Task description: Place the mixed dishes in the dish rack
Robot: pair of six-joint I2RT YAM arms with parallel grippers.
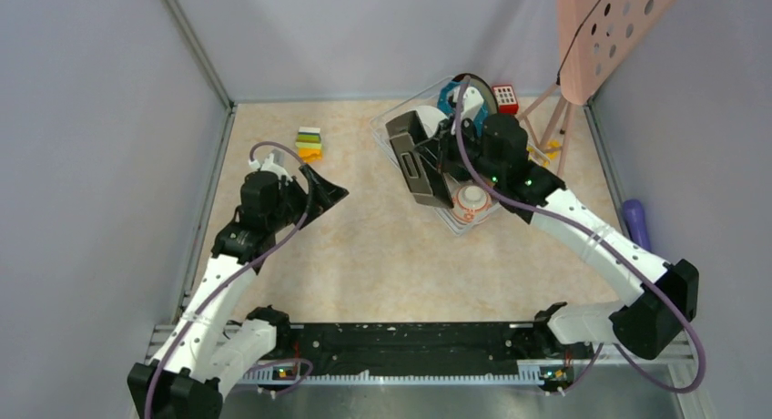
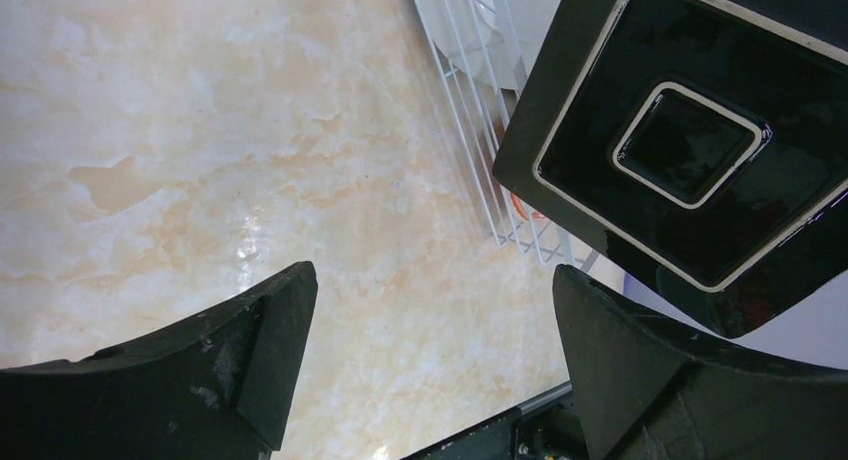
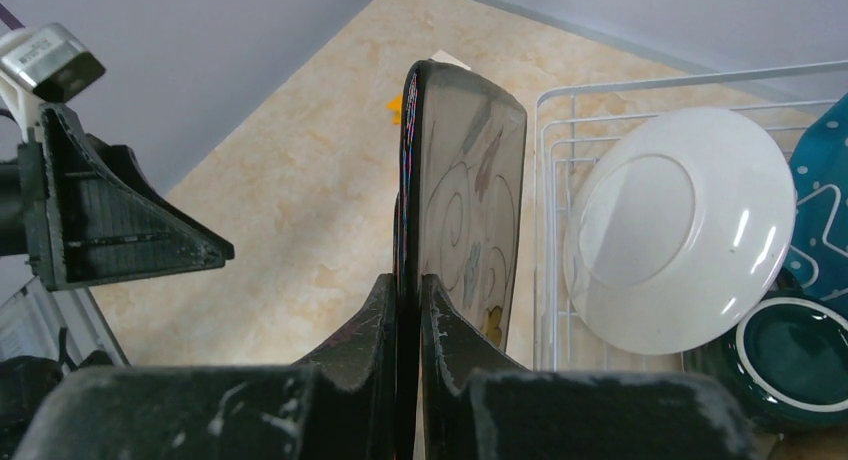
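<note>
Beside dish rack [image 3: 650,80] | right end effector [image 3: 408,290] pinches upright square floral plate [image 3: 470,190] | left end effector [image 2: 432,290] wide, empty

top: high, from near edge, looking down | left wrist: close over beige marbled tabletop [image 2: 200,130] | right wrist: close, facing forward | shared: white wire dish rack [image 2: 478,100], square floral plate [image 3: 470,200]

Walled left, far and right by plain grey-lilac panels [image 1: 109,118]. Floored with glossy beige marbled tabletop [image 1: 364,246]. Holds a pink perforated board [image 1: 605,27] on slim legs far right, a black rail [image 1: 410,342] along the near edge.
</note>
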